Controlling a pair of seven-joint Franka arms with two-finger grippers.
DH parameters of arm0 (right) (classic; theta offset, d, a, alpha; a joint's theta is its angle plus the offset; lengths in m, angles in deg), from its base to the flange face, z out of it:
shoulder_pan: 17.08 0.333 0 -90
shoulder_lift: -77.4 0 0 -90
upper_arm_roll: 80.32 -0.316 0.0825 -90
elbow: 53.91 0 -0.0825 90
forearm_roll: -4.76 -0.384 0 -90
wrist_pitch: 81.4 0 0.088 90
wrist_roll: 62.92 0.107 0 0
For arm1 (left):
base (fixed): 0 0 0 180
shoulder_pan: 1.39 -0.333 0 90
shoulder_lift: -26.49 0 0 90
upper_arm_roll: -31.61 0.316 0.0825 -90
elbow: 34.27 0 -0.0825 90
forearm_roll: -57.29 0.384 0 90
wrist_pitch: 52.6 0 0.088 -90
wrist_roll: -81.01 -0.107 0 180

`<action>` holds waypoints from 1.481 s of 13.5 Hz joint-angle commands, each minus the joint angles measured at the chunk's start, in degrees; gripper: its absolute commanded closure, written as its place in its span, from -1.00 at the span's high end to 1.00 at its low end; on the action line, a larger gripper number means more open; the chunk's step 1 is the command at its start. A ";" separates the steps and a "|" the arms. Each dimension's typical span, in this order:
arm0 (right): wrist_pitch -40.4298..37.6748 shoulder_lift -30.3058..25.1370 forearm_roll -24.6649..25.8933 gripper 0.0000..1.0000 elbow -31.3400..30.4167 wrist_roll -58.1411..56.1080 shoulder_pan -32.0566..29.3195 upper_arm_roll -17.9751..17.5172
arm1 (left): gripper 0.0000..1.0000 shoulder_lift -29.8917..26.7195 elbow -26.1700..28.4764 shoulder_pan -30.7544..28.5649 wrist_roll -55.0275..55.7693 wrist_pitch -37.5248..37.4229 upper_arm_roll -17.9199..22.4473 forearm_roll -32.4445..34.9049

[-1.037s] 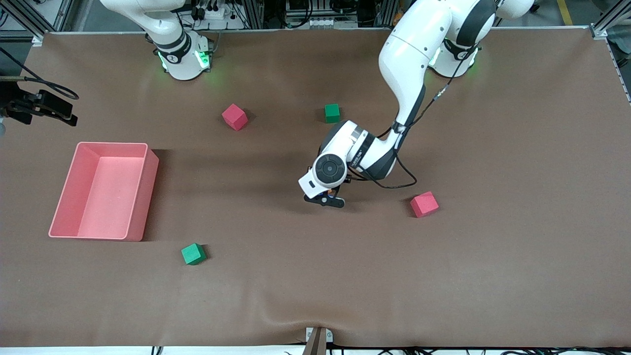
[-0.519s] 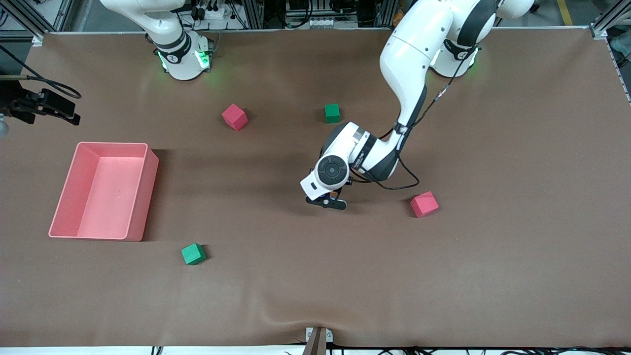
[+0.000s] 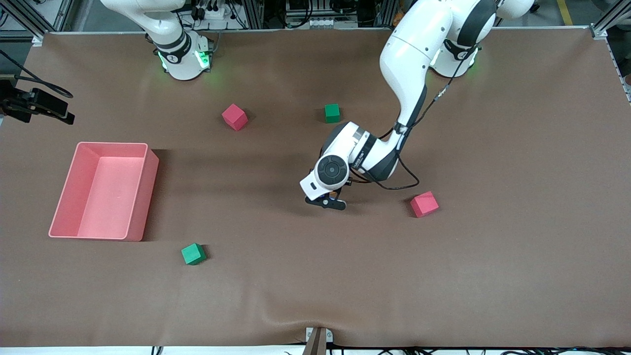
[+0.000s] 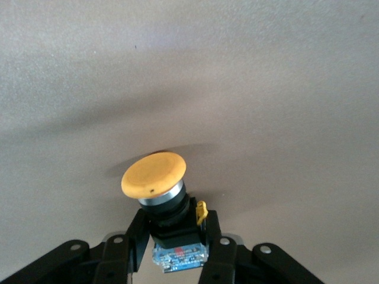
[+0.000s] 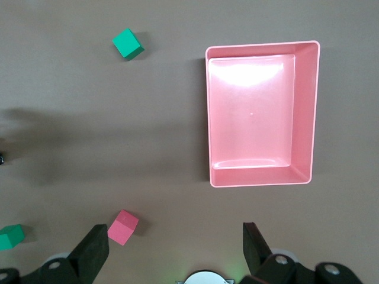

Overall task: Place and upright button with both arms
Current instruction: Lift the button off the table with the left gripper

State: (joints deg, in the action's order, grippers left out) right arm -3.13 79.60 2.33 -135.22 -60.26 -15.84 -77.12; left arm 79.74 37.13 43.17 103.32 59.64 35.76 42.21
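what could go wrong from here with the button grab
1. The left tool is shut on the button only at its base, so the heavy orange cap could tip it out of the fingers on lifting.
2. The right tool hangs open near the pink bin, away from the button; a handover means a long carry on that narrow grip.

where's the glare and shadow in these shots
Right wrist view: bright glare on the floor of the pink bin, with open right gripper above. Left wrist view: the button, gripped by the left gripper, casts a soft shadow. Front view: the left arm shades the table.
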 commanded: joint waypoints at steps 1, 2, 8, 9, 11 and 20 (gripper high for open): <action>-1.02 0.52 -1.09 1.00 2.21 0.24 -0.36 -0.48 | -0.67 -2.26 -0.38 0.00 -0.43 -0.45 0.59 0.57; -1.10 0.44 -1.09 1.00 2.21 0.24 -0.36 -0.48 | -0.66 -3.31 -0.38 -0.18 -0.43 -0.53 0.68 1.27; -1.19 0.44 -1.17 1.00 2.56 0.16 -0.27 -0.39 | -0.65 -9.30 -0.20 0.26 9.13 -0.62 0.94 8.47; -1.19 0.44 -1.17 1.00 2.56 0.24 -0.18 -0.48 | -0.64 -9.91 -0.20 0.35 10.89 -0.62 0.94 10.49; -1.19 0.44 -1.17 1.00 2.56 0.24 -0.18 -0.57 | -0.64 -10.70 -0.20 1.22 15.71 -0.62 0.94 16.11; -1.10 0.61 -1.17 1.00 2.56 0.16 -0.18 -0.48 | -0.59 -15.98 0.32 1.75 37.60 -0.36 1.20 26.14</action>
State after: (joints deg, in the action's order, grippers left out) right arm -3.30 79.60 2.01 -134.09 -60.26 -15.78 -77.57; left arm 66.30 35.89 44.21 136.18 59.53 36.34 66.11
